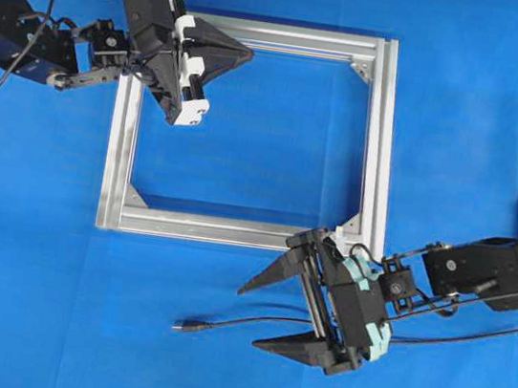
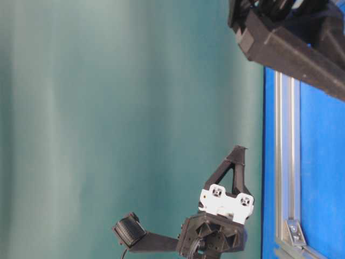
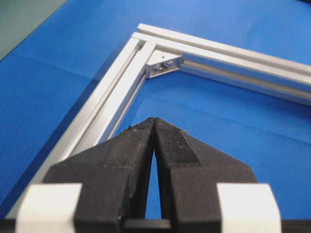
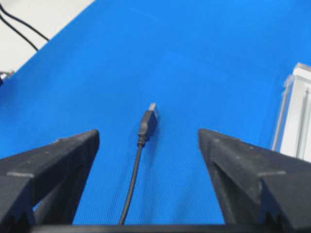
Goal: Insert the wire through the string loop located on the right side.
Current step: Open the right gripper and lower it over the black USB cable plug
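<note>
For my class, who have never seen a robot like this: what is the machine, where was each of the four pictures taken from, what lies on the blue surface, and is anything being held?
These are two robot arms, each ending in a two-fingered gripper. One picture looks down from above, one looks along the table and appears turned sideways, and two come from cameras on the wrists. On the blue mat lies a square aluminium frame and, below it, a black wire with a small plug. A tiny white string loop sits near the frame's lower right corner. The left gripper is shut over the frame's top left part and holds nothing. The right gripper is open, with the wire lying on the mat between its fingers, not gripped.
</note>
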You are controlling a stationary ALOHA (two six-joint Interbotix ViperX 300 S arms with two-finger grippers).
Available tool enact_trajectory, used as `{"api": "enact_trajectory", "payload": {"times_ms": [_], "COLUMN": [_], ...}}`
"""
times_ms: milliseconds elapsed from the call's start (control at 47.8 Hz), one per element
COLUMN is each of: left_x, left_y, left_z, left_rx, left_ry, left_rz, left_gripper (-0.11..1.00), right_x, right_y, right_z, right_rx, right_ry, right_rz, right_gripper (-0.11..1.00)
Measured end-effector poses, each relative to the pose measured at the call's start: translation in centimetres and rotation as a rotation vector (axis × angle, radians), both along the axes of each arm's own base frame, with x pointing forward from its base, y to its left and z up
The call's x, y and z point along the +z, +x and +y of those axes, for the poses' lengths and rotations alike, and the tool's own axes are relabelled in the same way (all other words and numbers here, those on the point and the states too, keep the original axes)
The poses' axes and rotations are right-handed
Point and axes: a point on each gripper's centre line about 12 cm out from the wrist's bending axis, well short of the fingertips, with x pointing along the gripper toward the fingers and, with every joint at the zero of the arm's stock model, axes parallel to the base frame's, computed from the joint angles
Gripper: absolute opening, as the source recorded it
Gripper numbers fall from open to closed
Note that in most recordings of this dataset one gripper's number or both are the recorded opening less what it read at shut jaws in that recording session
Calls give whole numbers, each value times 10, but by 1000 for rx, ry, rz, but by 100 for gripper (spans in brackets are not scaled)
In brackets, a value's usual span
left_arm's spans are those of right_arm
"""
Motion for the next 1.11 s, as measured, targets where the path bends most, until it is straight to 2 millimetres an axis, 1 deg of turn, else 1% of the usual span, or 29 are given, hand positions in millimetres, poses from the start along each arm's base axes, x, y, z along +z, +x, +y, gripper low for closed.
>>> {"api": "enact_trajectory", "payload": {"times_ms": [63,209,335,481,628,711,795,1025,1109], "left_x": [0,0,0,0,-1,-1,-1,-1,-2], "left_y": [0,0,0,0,0,0,-1,-1,-1], "left_z": [1,0,0,1,0,0,0,0,0], "left_rx": [2,0,0,2,0,0,0,0,0], "left_ry": [0,-1,0,0,-1,-1,-1,-1,-3], "left_rz": [0,0,0,0,3,3,4,4,9], "left_gripper": [0,0,0,0,0,0,0,0,0], "right_x": [0,4,7,5,3,-2,-12,-45,-53], "right_y": [0,6,17,27,29,30,30,33,33], "right_z": [0,1,5,9,10,8,7,7,8], "right_rx": [-1,-19,-27,-32,-43,-57,-69,-110,-116], "right_ry": [1,14,19,17,21,25,27,30,30], "right_rz": [0,0,6,26,42,60,85,165,185], "right_gripper": [79,80,80,80,80,80,80,80,80]}}
